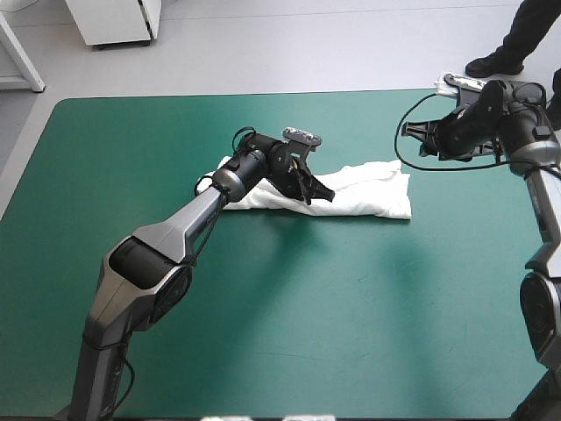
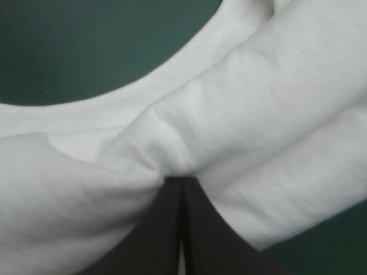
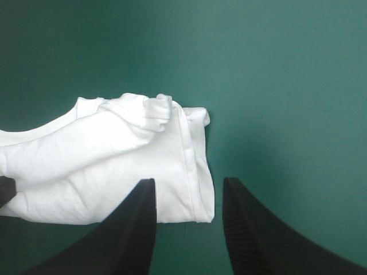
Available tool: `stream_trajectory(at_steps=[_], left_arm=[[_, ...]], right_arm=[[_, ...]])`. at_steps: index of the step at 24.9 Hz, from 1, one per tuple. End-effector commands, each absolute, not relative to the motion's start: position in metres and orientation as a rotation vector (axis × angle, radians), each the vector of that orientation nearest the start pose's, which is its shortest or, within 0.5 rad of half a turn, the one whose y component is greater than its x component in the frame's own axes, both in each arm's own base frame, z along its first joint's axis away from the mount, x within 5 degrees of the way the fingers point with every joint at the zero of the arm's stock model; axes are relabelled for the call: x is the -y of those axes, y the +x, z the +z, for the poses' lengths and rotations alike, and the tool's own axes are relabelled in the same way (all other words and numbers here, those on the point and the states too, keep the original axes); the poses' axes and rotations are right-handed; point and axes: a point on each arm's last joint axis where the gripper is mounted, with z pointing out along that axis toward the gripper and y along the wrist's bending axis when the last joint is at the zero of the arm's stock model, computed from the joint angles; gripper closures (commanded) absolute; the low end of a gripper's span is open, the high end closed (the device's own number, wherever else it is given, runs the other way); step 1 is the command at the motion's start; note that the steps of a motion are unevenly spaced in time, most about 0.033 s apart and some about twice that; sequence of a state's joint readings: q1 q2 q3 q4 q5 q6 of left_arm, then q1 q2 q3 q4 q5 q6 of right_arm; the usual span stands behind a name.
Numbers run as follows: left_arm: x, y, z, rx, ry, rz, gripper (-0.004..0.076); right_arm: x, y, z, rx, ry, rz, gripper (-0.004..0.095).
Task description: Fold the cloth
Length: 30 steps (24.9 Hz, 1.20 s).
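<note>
High view sets the scene from the widest thing down: the teal-green table cover (image 1: 351,307) fills the picture, and the T-shirt (image 1: 372,195) lies on it as a long, loosely folded white bundle, a little beyond the table's middle and running left to right. The left arm reaches in across the cover and its left gripper (image 1: 326,196) sits on the bundle near the middle of its length. The left wrist view shows the black fingers meeting in a point with a puckered ridge of white fabric caught at their tips, so it is clamped on the T-shirt. The right gripper (image 3: 188,186) stands spread and holds nothing; its fingers (image 3: 137,217) frame the bundle's right-hand end, which lies just ahead of them on the cover, its hemmed edge and a small bunched corner in plain sight. My worry is the pinch itself — it looks to gather only the upper layers, so a lift or pull could peel those away and let the bundle unroll beneath. With the right end free, any drag by the left arm would likely skew the whole piece or leave that end trailing — the fold would then land crooked.
</note>
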State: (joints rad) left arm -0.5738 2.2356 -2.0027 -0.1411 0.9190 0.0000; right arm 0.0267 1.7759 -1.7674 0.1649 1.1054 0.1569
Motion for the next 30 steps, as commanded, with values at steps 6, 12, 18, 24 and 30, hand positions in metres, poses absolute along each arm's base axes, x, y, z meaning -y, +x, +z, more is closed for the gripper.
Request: stream_trajectory(at_steps=[6, 12, 18, 24, 30], left_arm=[[0.281, 0.410, 0.259, -2.513, 0.663, -0.423, 0.0734], [0.281, 0.409, 0.258, -2.531, 0.670, -0.418, 0.0734], [0.281, 0.409, 0.258, -2.533, 0.670, -0.420, 0.0734], [0.281, 0.409, 0.258, -2.528, 0.667, -0.422, 0.0734], [0.281, 0.409, 0.258, -2.526, 0.668, -0.420, 0.0734]], right_arm=[[-0.017, 0.396, 0.352, -2.607, 0.116, 0.460, 0.0518], [-0.019, 0.416, 0.309, -2.719, 0.056, 0.539, 0.0210], [-0.022, 0.432, 0.272, -2.787, 0.066, 0.600, 0.0183], [-0.025, 0.444, 0.249, -2.785, 0.098, 0.605, 0.0239], [-0.055, 0.448, 0.229, -2.830, 0.009, 0.588, 0.0712]])
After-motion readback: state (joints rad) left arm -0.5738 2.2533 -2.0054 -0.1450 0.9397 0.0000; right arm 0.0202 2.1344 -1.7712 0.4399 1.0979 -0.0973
